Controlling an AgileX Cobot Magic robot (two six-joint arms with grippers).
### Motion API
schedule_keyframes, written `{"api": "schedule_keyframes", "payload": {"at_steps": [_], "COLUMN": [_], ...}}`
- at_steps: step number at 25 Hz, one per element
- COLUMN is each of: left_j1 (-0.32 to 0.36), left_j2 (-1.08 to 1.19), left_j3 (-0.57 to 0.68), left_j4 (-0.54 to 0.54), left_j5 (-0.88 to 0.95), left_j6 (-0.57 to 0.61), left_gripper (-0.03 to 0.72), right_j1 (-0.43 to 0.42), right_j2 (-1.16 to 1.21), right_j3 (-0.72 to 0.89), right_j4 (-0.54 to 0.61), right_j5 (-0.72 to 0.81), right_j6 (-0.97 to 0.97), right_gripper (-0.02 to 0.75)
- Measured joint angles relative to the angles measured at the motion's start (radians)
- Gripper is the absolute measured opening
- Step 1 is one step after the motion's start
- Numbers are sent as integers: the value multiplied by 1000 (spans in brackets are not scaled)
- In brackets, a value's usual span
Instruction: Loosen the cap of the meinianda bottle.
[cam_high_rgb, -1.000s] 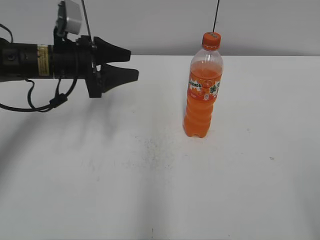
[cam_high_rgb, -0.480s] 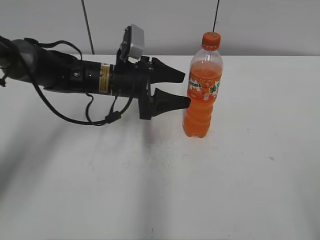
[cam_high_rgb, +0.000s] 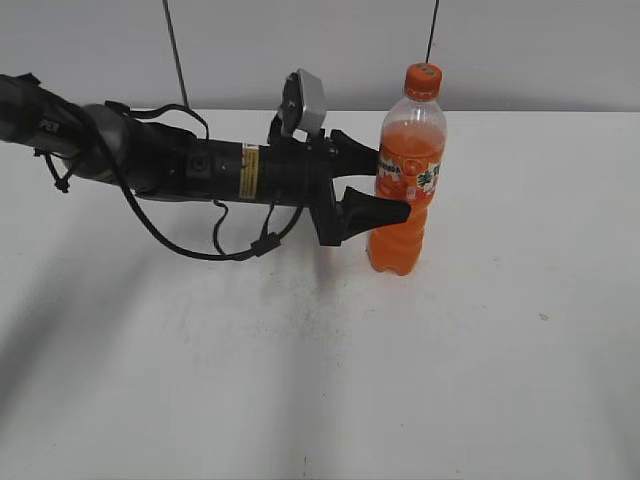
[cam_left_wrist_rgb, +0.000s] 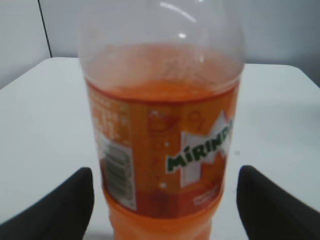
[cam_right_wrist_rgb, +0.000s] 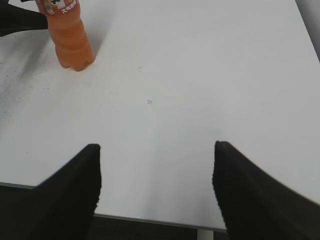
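Since the earlier frame, the left gripper (cam_high_rgb: 385, 187) has travelled from the upper left of the exterior view to the bottle at centre right, and its jaws now straddle the meinianda bottle (cam_high_rgb: 404, 170) at the label band. Jaws stand wide apart; in the left wrist view a strip of table shows between each finger (cam_left_wrist_rgb: 60, 210) and the bottle wall, so contact appears not to be made, though the far finger is partly hidden behind the bottle in the exterior view. The bottle has not shifted. It stands upright on the white table (cam_high_rgb: 500, 350), upper centre right of the frame, holding orange drink up to its shoulder. The cap (cam_high_rgb: 422, 80) sits on the neck, untouched. The left wrist view cuts off the cap and the bottle's base. The right gripper (cam_right_wrist_rgb: 156, 187) is out of the exterior view; its wrist camera shows both fingers spread wide with nothing between them, well apart from the bottle at that frame's upper left.
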Motion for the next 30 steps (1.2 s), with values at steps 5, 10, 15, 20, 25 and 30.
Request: {"api": "schedule_keyframes", "payload": {"at_steps": [5,10,15,20,25,30], "left_j1": [-8,-38,-54,-55,-56,-56], "left_j2": [22,34,34,34,34,34], "left_j3": [-12,-17,-19,-19,-19,-19], "left_j4": [-23,-37,-80,-97,-99,-99], "left_j5": [31,49,85,94,96,98], "left_j6": [1,22,36,38,38,38], "left_gripper": [534,534,528,437,433,433], "right_j1": [0,0,0,0,0,0], "right_j2": [0,0,0,0,76,403], "right_j3": [0,0,0,0,-65,-246], "right_j4": [0,0,0,0,-2,-2], "right_j5": [0,0,0,-1,-31,-37], "right_j6": [0,0,0,0,24,44], "right_gripper": [525,525,525,525,517,459]}}
